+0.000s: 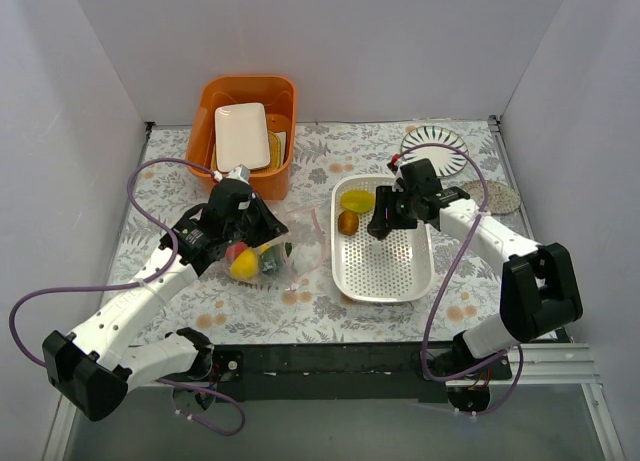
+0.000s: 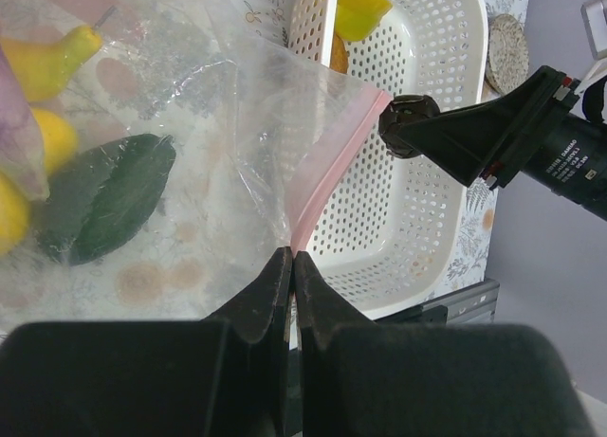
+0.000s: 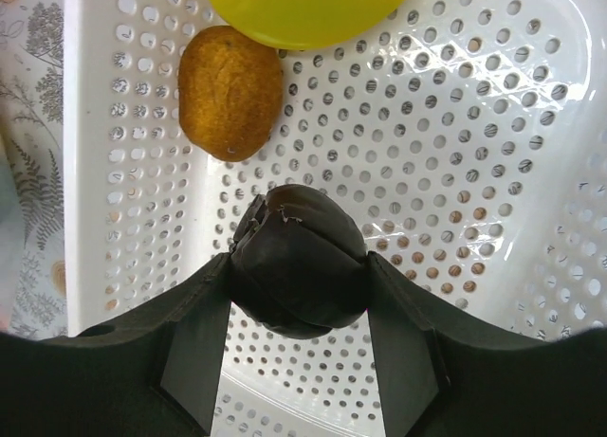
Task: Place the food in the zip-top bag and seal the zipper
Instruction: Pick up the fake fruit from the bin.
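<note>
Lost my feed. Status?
Left tool shut on bag by zipper. Right tool shut on dark piece over basket. Yellow piece, orange piece in basket. No obstruction seen.

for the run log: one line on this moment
left hand shut on zip-top bag | right hand shut on dark piece over basket | yellow piece, orange-brown piece in basket
</note>
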`<state>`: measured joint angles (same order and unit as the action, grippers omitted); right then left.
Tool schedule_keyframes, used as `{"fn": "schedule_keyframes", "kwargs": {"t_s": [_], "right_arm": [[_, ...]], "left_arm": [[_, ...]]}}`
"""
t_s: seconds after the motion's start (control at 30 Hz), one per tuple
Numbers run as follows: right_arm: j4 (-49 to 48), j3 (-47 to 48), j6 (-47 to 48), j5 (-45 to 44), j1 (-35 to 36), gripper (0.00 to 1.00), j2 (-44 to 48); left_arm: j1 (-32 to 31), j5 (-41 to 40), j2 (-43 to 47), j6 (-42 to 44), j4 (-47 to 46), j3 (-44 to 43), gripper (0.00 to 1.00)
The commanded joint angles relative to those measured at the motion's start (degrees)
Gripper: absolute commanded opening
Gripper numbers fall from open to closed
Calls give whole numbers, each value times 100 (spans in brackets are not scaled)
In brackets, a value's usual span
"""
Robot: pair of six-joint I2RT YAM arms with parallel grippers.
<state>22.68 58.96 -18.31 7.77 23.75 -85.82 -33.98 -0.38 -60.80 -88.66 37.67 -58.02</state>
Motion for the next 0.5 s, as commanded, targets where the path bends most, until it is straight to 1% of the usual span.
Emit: {"fn": "schedule_keyframes", "kwargs": {"t_s": [0.0,0.07,0.1,0.17,0.2,0.23,0.3,0.47], "right_arm": [[-18,-16,-200,216,95,36,241],[17,10,-269,68,156,34,337],[157,36,-322,-203,339,33,390],[202,63,-410,-818,603,34,618],[185,54,-445,-978,787,35,689],[150,11,-515,-979,841,35,750],[18,-60,-621,-936,973,35,909],[61,-86,-815,-821,1123,35,962]], "left_arm": [[-30,29,41,95,-84,1,0],[-21,29,50,86,-93,1,0],[-30,29,59,86,-102,10,0],[-21,29,68,77,-111,10,0],[-30,29,68,69,-111,1,0],[-21,195,68,77,-111,-8,0],[-30,231,59,77,-119,1,0],[-21,232,50,60,-119,27,0]]}}
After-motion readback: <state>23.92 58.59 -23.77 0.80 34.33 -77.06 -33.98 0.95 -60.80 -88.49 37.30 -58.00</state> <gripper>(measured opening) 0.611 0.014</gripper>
